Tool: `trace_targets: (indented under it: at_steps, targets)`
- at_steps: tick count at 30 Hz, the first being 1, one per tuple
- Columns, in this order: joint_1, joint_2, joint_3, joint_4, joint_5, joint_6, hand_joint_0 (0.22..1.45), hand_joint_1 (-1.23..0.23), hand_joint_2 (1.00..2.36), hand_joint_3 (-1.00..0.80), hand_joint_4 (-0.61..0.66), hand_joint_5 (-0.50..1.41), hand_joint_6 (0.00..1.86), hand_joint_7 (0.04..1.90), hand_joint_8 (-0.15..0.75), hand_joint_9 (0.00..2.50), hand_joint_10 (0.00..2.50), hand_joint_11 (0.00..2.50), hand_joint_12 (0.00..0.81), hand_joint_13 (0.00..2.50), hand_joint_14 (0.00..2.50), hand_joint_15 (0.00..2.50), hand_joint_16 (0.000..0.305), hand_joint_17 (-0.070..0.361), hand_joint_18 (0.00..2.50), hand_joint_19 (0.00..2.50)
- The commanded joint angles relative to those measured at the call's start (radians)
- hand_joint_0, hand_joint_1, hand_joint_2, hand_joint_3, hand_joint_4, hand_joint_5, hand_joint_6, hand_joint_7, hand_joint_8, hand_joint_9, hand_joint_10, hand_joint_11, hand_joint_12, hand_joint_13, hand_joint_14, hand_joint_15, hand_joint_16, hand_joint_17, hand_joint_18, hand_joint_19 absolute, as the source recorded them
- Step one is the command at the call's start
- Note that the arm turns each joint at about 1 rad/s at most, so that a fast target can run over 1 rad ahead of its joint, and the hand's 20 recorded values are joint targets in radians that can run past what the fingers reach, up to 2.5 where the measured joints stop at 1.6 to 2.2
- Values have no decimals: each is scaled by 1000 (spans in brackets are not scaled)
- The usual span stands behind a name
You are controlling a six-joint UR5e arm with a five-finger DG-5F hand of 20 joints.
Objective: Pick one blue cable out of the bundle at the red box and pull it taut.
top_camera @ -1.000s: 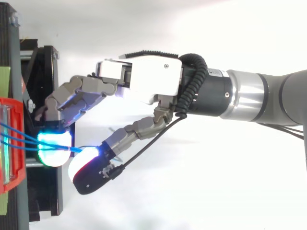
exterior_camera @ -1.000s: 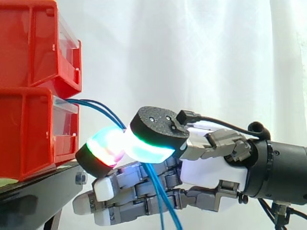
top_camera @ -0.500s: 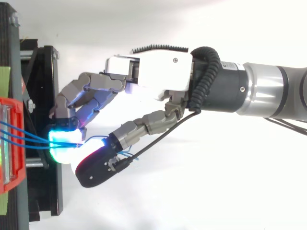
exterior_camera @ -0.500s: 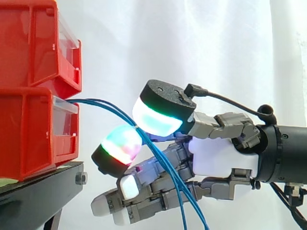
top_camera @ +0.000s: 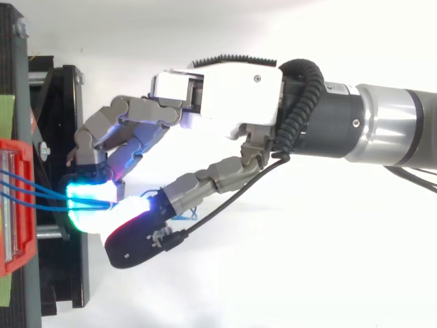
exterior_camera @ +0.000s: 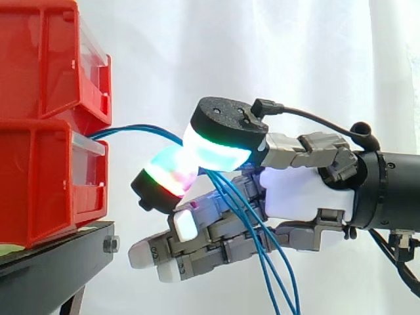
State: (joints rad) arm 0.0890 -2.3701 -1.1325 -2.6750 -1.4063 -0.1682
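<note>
Side view: the red box (exterior_camera: 46,184) stands on a black stand (exterior_camera: 59,262), with a second red bin (exterior_camera: 46,59) stacked on top of it and a white curtain (exterior_camera: 275,52) behind. The blue cables (exterior_camera: 141,128) leave the front of the red box near its top edge and bow in a shallow arc away from it. Just beside the box, the hand (exterior_camera: 302,197) has them pinched between two glowing fingertips (exterior_camera: 216,147), one green-white under a black cap and one green and red below it. Past the pinch, on the side away from the red box, several blue strands hang down loosely across the palm. How many strands are inside the pinch cannot be told. The other fingers curl below, pointing toward the red box without touching it

Top view: the red box (top_camera: 17,253) lies on the black stand (top_camera: 68,102). The blue cables (top_camera: 37,188) run out of it as nearly straight lines, close together, into the cyan-glowing pads (top_camera: 85,208) that meet just off its front. The hand (top_camera: 232,96) reaches toward the red box with thumb and one finger closed on the cables
</note>
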Motion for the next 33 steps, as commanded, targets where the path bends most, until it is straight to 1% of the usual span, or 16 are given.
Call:
trace_targets:
  at_steps: [1,4,5,7,8,10,11,13,14,15,19,20,25,27,30,33]
  targets:
    - [0,2,0,0,1,-1,694,-933,1013,-324,54,-156,914,947,407,872,15,775,467,510,7,179,56,126,450,179]
    - [0,0,0,0,1,-1,737,-962,1003,-459,61,-161,913,939,399,869,16,777,462,517,7,180,56,127,474,161]
    - [0,2,0,-2,1,-1,737,-968,1000,-500,76,-161,914,904,398,869,17,783,463,516,7,175,56,127,476,164]
    - [0,0,0,-3,1,3,718,-965,1000,-500,115,-161,907,892,397,871,15,792,465,518,7,174,56,127,481,170]
    - [0,2,0,-5,1,3,688,-952,1000,-500,153,-159,901,897,398,873,16,772,467,519,7,172,56,127,482,177]
    - [0,0,0,-5,1,3,624,-934,1000,-500,165,-155,898,918,403,892,15,788,469,517,7,169,56,127,478,195]
    - [0,2,0,-5,1,3,566,-879,1000,-500,170,-152,897,917,413,901,16,786,476,518,6,169,57,129,476,206]
    - [0,0,0,-5,1,3,540,-827,1000,-500,177,-147,893,926,430,923,15,777,482,518,6,155,58,131,473,217]
    - [0,0,0,-5,1,3,534,-759,1000,-500,174,-144,892,925,436,934,15,770,483,519,6,152,58,131,473,223]
    - [0,0,0,-5,3,3,532,-688,1000,-500,169,-139,889,932,443,952,15,772,483,517,6,146,58,132,472,223]
    - [0,0,0,-5,3,3,574,-621,1000,-495,161,-134,882,980,431,967,16,774,470,513,7,165,56,127,455,248]
    - [0,0,0,-5,3,3,590,-650,1005,-416,151,-133,885,1007,429,969,16,776,468,514,8,165,56,126,451,249]
    - [0,0,0,-5,3,3,598,-724,1011,-287,152,-130,901,1002,445,978,15,790,476,545,8,178,57,129,479,231]
    - [0,0,0,-5,3,1,611,-786,1012,-236,146,-129,904,1004,448,982,12,806,483,560,7,179,59,132,505,219]
    - [0,2,2,-5,4,-1,639,-857,1014,-214,102,-132,905,1050,427,968,15,825,473,568,8,192,56,127,516,211]
    - [0,0,2,-5,4,-1,680,-915,1013,-264,73,-141,915,1062,413,952,16,836,466,563,8,192,55,124,512,203]
